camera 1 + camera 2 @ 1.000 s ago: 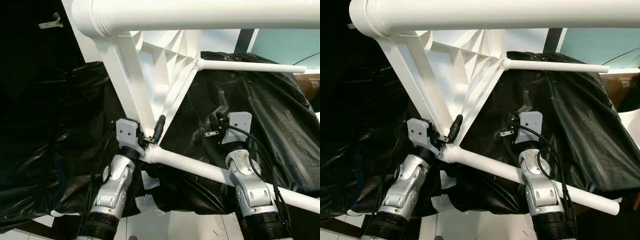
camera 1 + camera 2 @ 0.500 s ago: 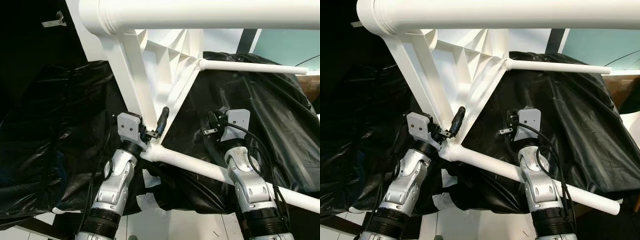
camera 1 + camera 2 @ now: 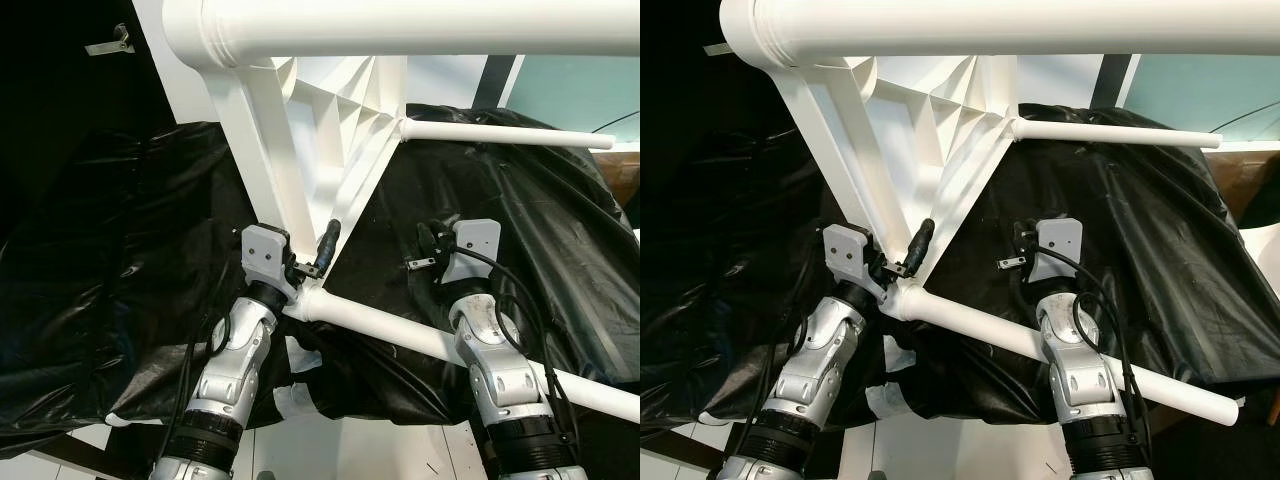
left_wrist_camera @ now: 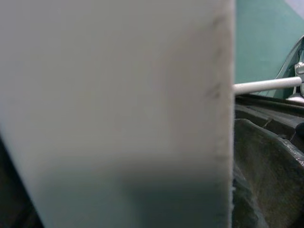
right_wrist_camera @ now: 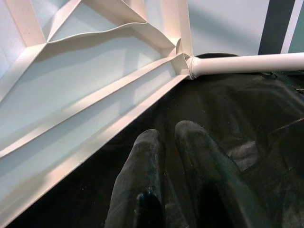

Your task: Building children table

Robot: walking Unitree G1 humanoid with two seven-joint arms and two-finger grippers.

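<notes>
Black plastic sheeting covers the surface before the robot, wrinkled and draped down to a pale floor at the near edge. A teal wall stands beyond on the right.

The children table lies on its side over the sheeting, its ribbed white underside facing the camera. One thick leg crosses the top of the head views, a thinner-looking far leg projects to the right, and a near leg runs from the lower corner out to the right, passing under the right forearm.

Open room lies on the sheeting right of the underside, between the far and near legs; the left side is darker and bounded by the table's edge rib.

The left hand sits at the lower corner, just where the near leg joins. One black finger lies against the edge rib; its grip appears closed on the rib, though the other finger is hidden. The left wrist view shows a blurred white panel pressed close to the lens, with the far leg beyond.

The right hand hovers over the sheeting near the underside's edge, holding nothing. Its wrist view shows both fingers nearly together, narrow.
</notes>
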